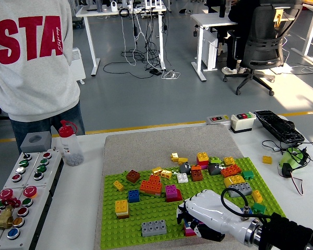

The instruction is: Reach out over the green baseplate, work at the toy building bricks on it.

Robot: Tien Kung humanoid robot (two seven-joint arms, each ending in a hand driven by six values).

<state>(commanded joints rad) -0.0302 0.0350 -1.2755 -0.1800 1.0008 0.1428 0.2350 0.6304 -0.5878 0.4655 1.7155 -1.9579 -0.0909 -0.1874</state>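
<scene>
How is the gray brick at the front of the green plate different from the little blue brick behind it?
The gray brick is long and flat, with two rows of four studs; the blue brick is short and squarish. The gray brick lies nearer the table's front edge; the blue brick sits farther back, beside the orange pile. Both stand alone on the green baseplate, untouched by the right hand.
</scene>
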